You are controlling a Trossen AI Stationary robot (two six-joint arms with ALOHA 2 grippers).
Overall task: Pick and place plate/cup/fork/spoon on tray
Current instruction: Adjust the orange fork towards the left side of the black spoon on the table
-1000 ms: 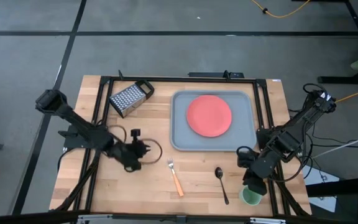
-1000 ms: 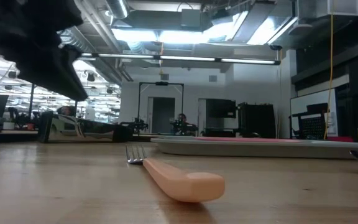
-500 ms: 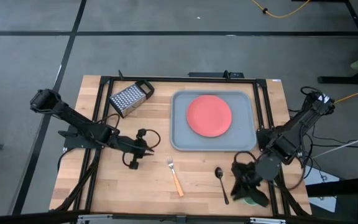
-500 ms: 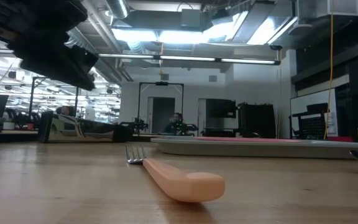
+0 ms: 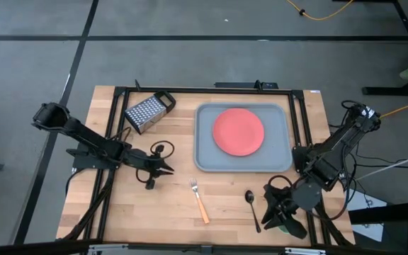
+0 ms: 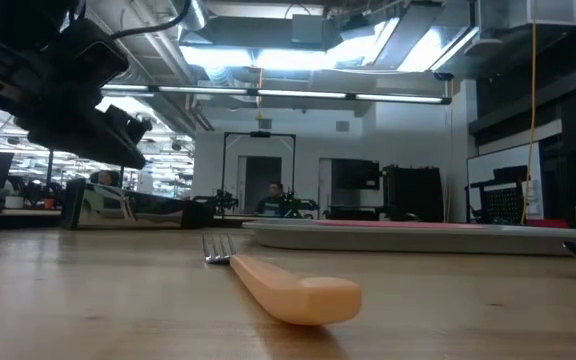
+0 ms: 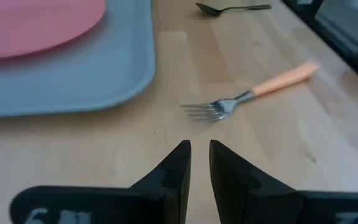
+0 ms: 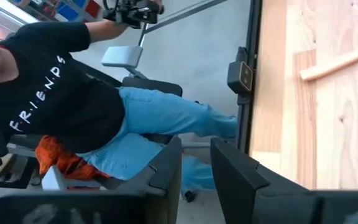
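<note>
The coral-red plate [image 5: 238,132] lies in the grey-blue tray [image 5: 204,161] at the far right. The orange-handled fork [image 5: 200,202] and the dark spoon [image 5: 252,210] lie flat on the wood near the front edge. My left gripper [image 5: 168,168] hovers left of the fork, pointing toward it, its fingers nearly together and empty [image 7: 199,152]. My right gripper [image 5: 269,216] is tipped over at the near right corner, right of the spoon. Its fingers [image 8: 196,146] stand close together with nothing between them. My right arm hides the pale green cup.
A metal box grater [image 5: 149,111] lies at the far left, beside the tray. A black frame runs around the table. A person in a black T-shirt [image 8: 48,93] sits just beyond the near edge. Bare wood lies between fork and spoon.
My left gripper has stayed almost in place and tipped more level. My right gripper has swung from pointing down over the cup to pointing toward the near-left, and now covers the cup. The fork, spoon and plate have stayed put.
</note>
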